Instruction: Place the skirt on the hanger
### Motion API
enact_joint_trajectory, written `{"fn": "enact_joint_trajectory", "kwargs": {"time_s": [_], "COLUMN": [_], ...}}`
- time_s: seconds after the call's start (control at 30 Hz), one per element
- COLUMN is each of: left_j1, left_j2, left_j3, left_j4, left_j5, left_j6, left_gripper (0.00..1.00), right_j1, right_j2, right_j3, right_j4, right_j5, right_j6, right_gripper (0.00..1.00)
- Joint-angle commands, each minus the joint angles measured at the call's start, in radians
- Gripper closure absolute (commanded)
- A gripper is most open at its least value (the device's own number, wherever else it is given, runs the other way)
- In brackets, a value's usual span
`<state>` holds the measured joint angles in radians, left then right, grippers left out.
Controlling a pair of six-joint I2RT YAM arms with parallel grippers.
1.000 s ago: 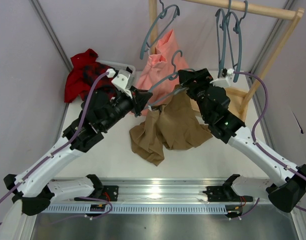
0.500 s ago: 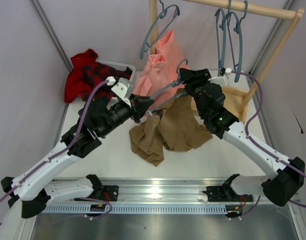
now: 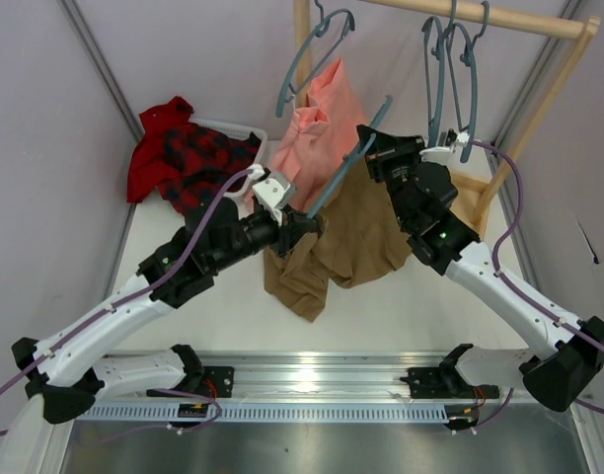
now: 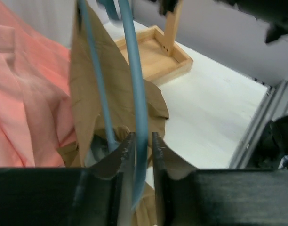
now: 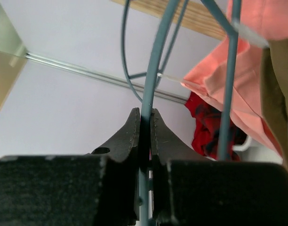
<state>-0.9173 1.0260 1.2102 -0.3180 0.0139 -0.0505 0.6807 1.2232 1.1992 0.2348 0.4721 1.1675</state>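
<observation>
The grey-blue hanger (image 3: 346,168) slants steeply up between my two grippers. The khaki skirt (image 3: 353,232) drapes from its lower part, with the hem bunched on the table. My right gripper (image 3: 367,146) is shut on the hanger's upper stem (image 5: 156,70), the bar pinched between its jaws (image 5: 145,117). My left gripper (image 3: 312,225) is at the hanger's low end. In the left wrist view, its jaws (image 4: 141,141) stand slightly apart around the blue bar (image 4: 137,94), with a thin gap on one side. Skirt cloth (image 4: 92,94) hangs just beyond them.
A salmon-pink garment (image 3: 317,118) hangs from another hanger on the wooden rack (image 3: 499,18), right behind the work. More grey-blue hangers (image 3: 450,79) hang at the rack's right. A red-and-black plaid garment (image 3: 179,153) lies in a white bin at back left. The rack's wooden base (image 4: 153,52) sits on the table.
The right gripper has shut on the hanger and tipped it up steeply. The left arm moved right and forward, and its jaws loosened. The skirt has been lifted partly off the table.
</observation>
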Motion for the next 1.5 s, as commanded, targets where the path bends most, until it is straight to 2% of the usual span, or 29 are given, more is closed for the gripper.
{"fn": "enact_joint_trajectory", "kwargs": {"time_s": [0.0, 0.03, 0.1, 0.13, 0.23, 0.4, 0.6, 0.7, 1.13, 1.27, 1.3, 1.4, 1.47], "left_j1": [0.003, 0.003, 0.000, -0.005, -0.028, -0.043, -0.048, -0.049, -0.048, -0.048, -0.048, -0.048, -0.049], "left_j2": [0.013, 0.013, 0.013, 0.019, 0.035, 0.112, 0.206, 0.227, 0.141, 0.123, 0.120, 0.114, 0.114], "left_j3": [0.106, 0.112, 0.124, 0.140, 0.192, 0.236, 0.278, 0.281, 0.066, 0.020, 0.015, -0.006, -0.023], "left_j4": [0.109, 0.112, 0.103, 0.097, 0.063, -0.004, -0.079, -0.121, 0.051, 0.111, 0.122, 0.158, 0.183], "left_j5": [-0.091, -0.094, -0.100, -0.101, -0.121, -0.130, -0.233, -0.239, -0.238, -0.250, -0.258, -0.259, -0.256], "left_j6": [0.034, 0.044, 0.099, 0.115, 0.205, 0.230, 0.187, 0.166, 0.117, 0.072, 0.060, 0.026, 0.018], "left_gripper": [0.73, 0.58, 0.46, 0.34, 0.23, 0.24, 0.22, 0.23, 0.28, 0.40, 0.48, 0.59, 0.59], "right_j1": [0.020, 0.022, 0.025, 0.025, 0.028, 0.031, 0.031, 0.030, 0.005, 0.000, 0.000, 0.000, 0.000], "right_j2": [-0.002, -0.001, 0.009, 0.015, 0.038, 0.058, 0.075, 0.076, 0.070, 0.073, 0.075, 0.076, 0.078], "right_j3": [0.060, 0.069, 0.089, 0.115, 0.152, 0.180, 0.212, 0.218, 0.212, 0.209, 0.208, 0.203, 0.203], "right_j4": [-0.087, -0.104, -0.159, -0.179, -0.253, -0.304, -0.331, -0.342, -0.335, -0.328, -0.330, -0.328, -0.327], "right_j5": [0.008, 0.013, 0.032, 0.039, 0.043, 0.075, 0.089, 0.089, 0.068, 0.065, 0.060, 0.053, 0.049], "right_j6": [-0.023, -0.016, 0.007, 0.012, 0.040, 0.072, 0.084, 0.080, 0.089, 0.093, 0.098, 0.116, 0.121], "right_gripper": [1.00, 1.00, 1.00, 1.00, 1.00, 1.00, 1.00, 1.00, 1.00, 1.00, 1.00, 1.00, 1.00]}}
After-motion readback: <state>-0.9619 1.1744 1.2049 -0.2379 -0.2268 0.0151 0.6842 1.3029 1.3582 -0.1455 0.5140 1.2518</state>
